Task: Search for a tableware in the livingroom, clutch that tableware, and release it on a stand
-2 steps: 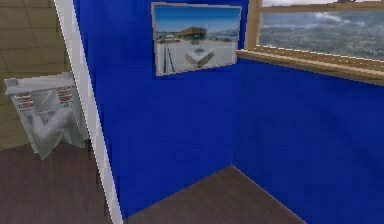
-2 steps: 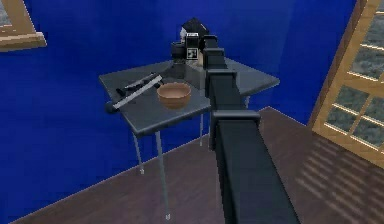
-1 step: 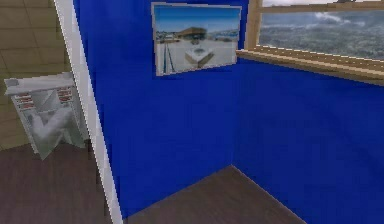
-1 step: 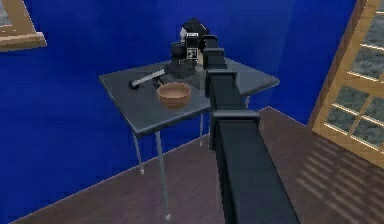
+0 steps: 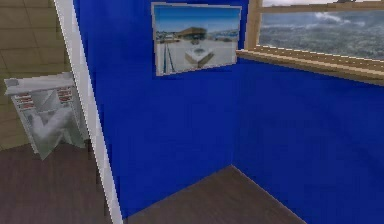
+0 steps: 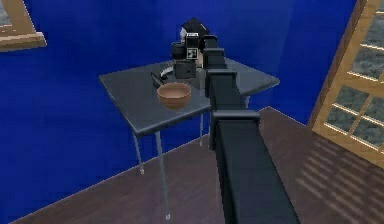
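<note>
— What stands on the side where the arm (image 6: pixel 238 150) reaches?
— A grey tabletop (image 6: pixel 125 90); the arm lies across its near edge. A brown bowl (image 6: pixel 174 95) sits just beside the end effector (image 6: pixel 160 76); whether they touch cannot be told. The tabletop's left part is bare.
— And below it?
— Thin legs (image 6: pixel 138 150), with open wooden floor (image 6: pixel 110 200) between them and blue wall behind.
— Ahead of the robot?
— A blue wall corner (image 5: pixel 235 120) closes the way, bearing a picture (image 5: pixel 196 38) and a window (image 5: pixel 320 35). Floor lies free up to it. At the forward view's left, a white door frame (image 5: pixel 85 110) edges an opening, with a pale rack-like thing (image 5: pixel 45 115) beyond.
</note>
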